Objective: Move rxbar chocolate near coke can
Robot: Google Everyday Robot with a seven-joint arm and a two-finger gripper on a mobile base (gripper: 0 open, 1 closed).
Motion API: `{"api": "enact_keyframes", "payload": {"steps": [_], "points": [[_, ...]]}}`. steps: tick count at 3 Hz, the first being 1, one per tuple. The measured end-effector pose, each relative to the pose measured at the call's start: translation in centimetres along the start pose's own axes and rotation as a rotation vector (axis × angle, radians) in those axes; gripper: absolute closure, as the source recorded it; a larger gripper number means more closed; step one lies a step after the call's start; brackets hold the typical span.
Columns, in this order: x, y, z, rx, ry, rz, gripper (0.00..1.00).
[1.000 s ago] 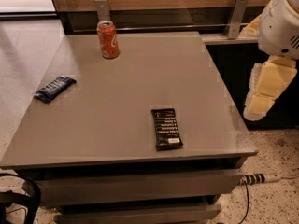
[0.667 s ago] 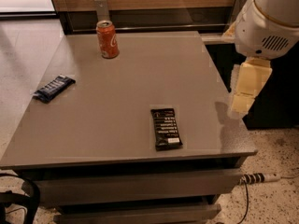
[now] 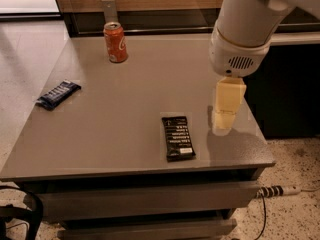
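Kinda dim, warm indoor light from overhead, soft sheen on the grey table, and the gripper hovering near its right edge drops a faint shadow below.

You see the rxbar chocolate lying flat on the grey table, near its front edge. It is a black rectangular wrapper with rows of white text, face up. The coke can stands upright at the far left, orange-red with a silver top, well apart from the bar. The gripper hangs just right of the bar.
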State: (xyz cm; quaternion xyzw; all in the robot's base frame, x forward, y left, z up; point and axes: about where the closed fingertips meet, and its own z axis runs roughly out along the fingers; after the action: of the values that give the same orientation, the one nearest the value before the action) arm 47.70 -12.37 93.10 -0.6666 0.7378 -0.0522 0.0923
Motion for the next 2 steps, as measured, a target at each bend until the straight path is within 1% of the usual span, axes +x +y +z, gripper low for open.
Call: {"api": "enact_keyframes", "payload": {"steps": [1, 2], "points": [[-1.1, 0.3, 2.0, 0.009, 0.037, -0.028, 0.00], [-2.0, 1.0, 3.5, 0.011, 0.036, -0.060, 0.00]]}}
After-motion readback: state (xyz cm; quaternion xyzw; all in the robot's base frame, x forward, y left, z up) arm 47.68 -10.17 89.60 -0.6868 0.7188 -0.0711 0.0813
